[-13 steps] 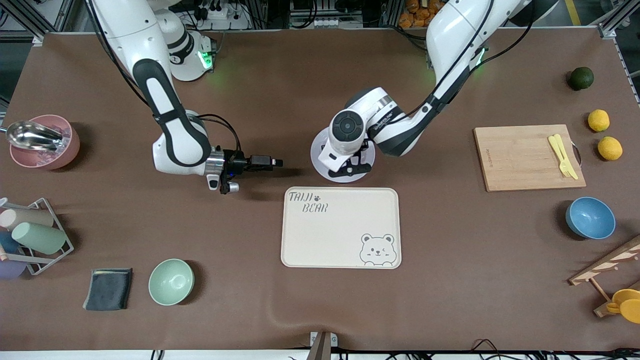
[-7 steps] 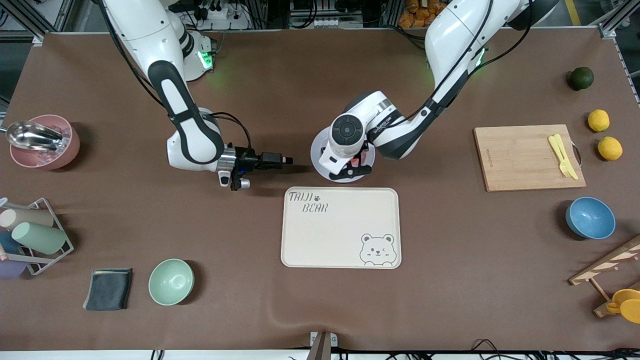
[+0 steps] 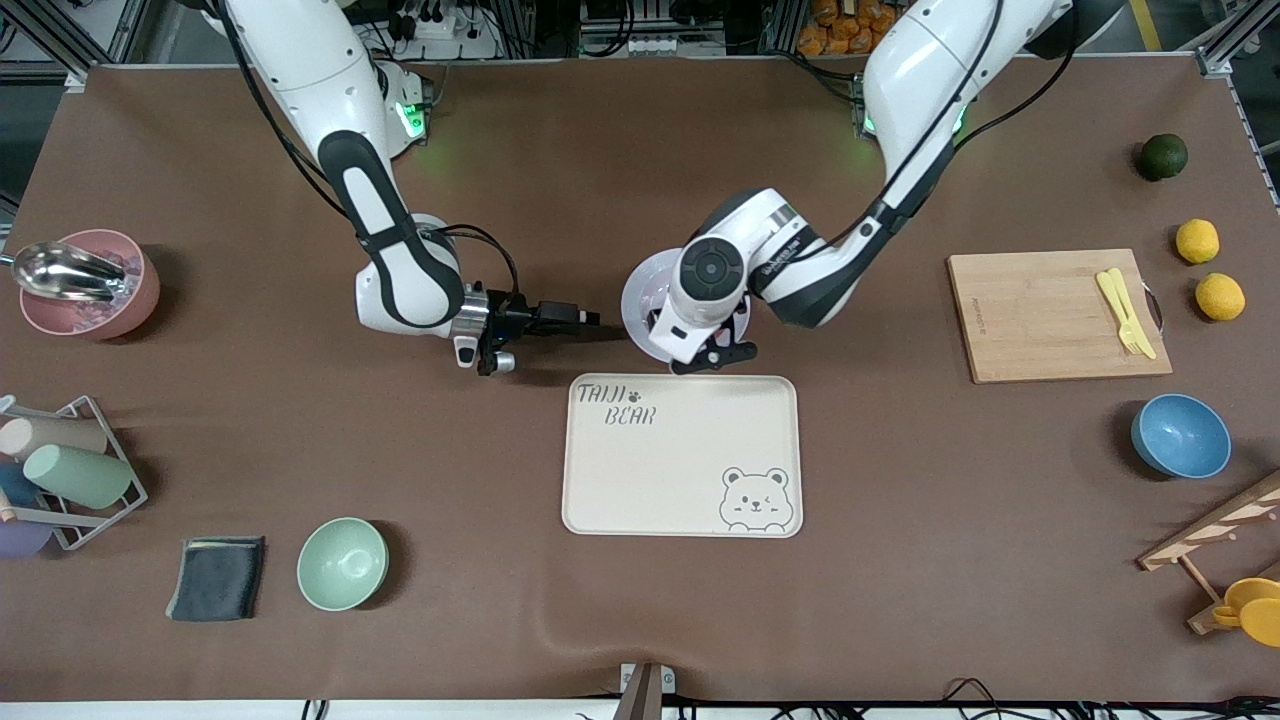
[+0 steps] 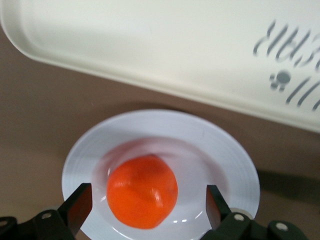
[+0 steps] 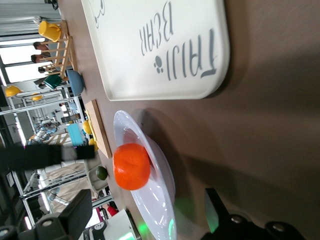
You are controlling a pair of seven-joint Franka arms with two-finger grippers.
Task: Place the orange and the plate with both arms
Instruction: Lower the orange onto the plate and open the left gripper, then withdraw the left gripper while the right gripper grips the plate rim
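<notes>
Round, glossy orange (image 4: pixel 142 191) resting in the shallow well of the smooth, pale plate (image 4: pixel 220 150), which sits on the brown table just beside the cream rectangular tray (image 3: pixel 682 455). Left gripper (image 4: pixel 147 212) hovers over the plate, fingers spread wide either side of the fruit. Right gripper (image 3: pixel 585 319) sits low beside the plate rim, fingers parted, empty.

plate (image 4: pixel 220 150) glossy, smooth — orange (image 4: pixel 142 191) slightly glossy — tray (image 3: pixel 682 455) matt — cutting board (image 3: pixel 1045 315) wood
</notes>
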